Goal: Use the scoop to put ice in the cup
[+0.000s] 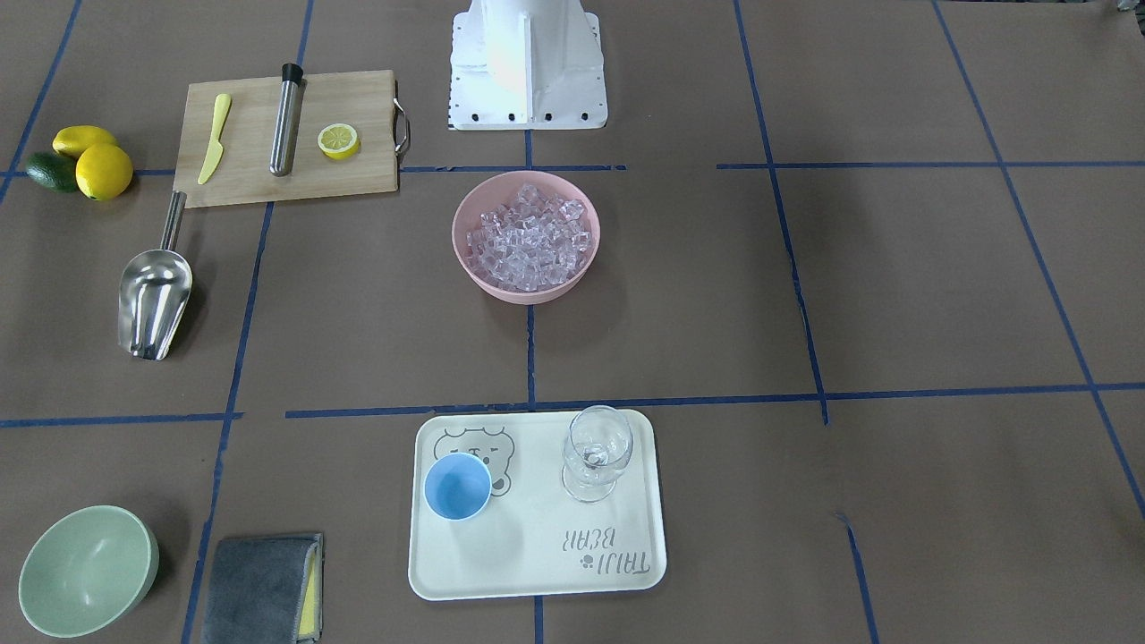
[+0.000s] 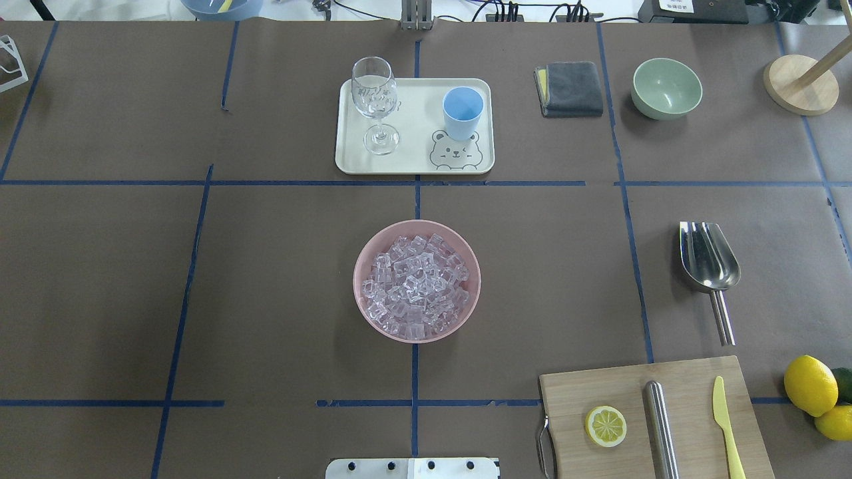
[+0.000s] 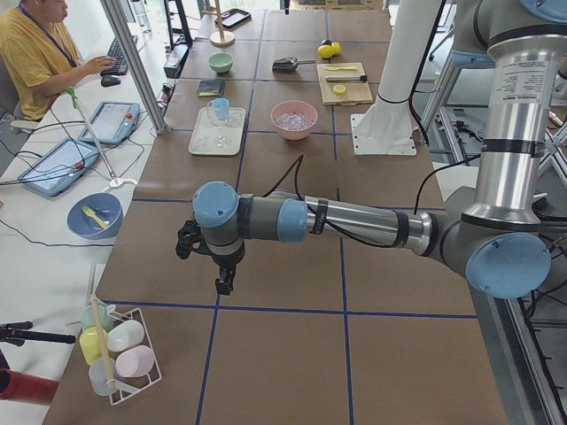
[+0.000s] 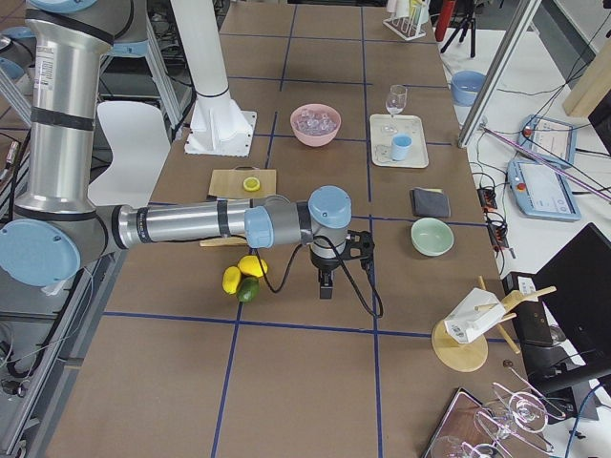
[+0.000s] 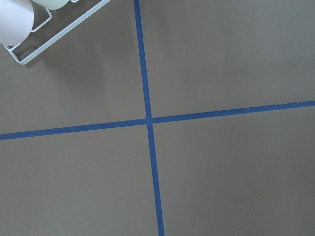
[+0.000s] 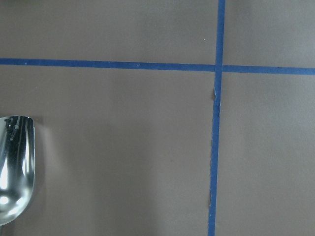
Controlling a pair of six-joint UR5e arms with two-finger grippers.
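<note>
- The right gripper (image 4: 326, 286) hung downward; open or closed could not be told.
- The left gripper (image 3: 226, 283): equally unclear.
- The scoop (image 6: 12, 167) lay below, near the right gripper.
- The ice (image 2: 416, 283) and the cup (image 2: 462, 112) sat well away from both.

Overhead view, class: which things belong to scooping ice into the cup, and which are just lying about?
Needed: scoop, ice, pink bowl holding it, blue cup.
Lying about: wine glass, green bowl, grey cloth, cutting board, lemon half, yellow knife, steel cylinder, whole lemons.

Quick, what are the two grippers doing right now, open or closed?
Left gripper: cannot tell from here.
Right gripper: cannot tell either.
</note>
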